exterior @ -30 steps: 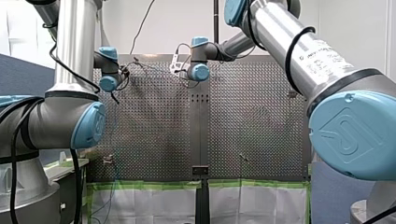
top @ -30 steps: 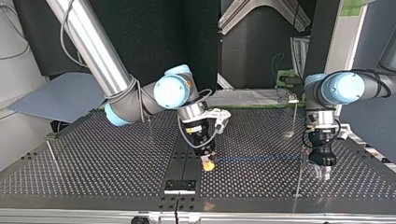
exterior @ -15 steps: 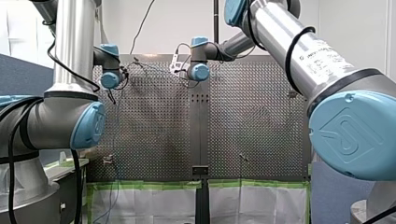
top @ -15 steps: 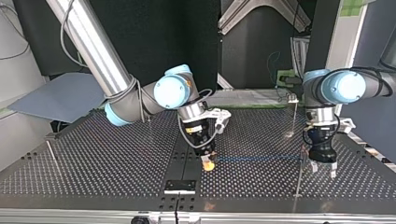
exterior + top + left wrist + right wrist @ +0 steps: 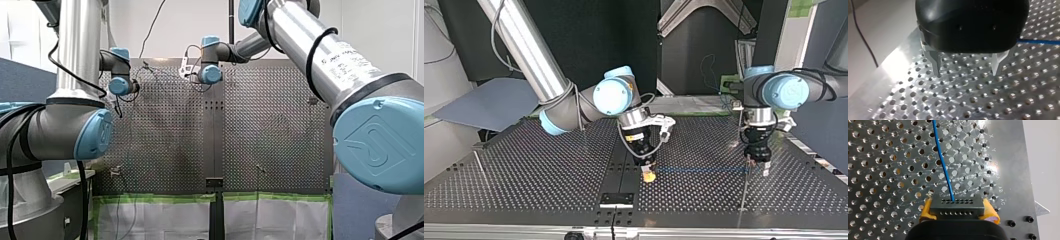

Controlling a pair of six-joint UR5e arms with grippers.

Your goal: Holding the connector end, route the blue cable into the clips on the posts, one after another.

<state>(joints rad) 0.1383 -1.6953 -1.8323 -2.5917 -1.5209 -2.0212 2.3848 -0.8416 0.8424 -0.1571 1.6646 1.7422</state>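
Since a second ago: left gripper (image 5: pixel 759 169) has lifted off the table (image 5: pixel 524 175) and drawn back from the near edge. It was pinched then and is spread now. In the left wrist view its metal fingers (image 5: pixel 936 62) stand wide apart with nothing between them, tips just above the holes.

Right gripper (image 5: pixel 648 175) has barely shifted, with only a slight turn at the wrist. Its yellow pads (image 5: pixel 927 210) still clamp the black connector (image 5: pixel 957 207) from both sides.

Blue cable (image 5: pixel 941 157) leaves the middle of the connector's face and runs straight ahead of the right gripper, low over the table. In the top view the cable (image 5: pixel 704 170) stretches taut from the right gripper across to a thin post (image 5: pixel 744 192) just beside the left gripper. Whether it sits in that post's clip cannot be told. From the left wrist the cable (image 5: pixel 1040 41) shows only as a short stretch off to one side of the fingers, apart from them.

Around: a second post (image 5: pixel 739 125) stands beyond the left gripper, close to its wrist. A third post (image 5: pixel 479 161) stands well apart, far out on the right gripper's other side.
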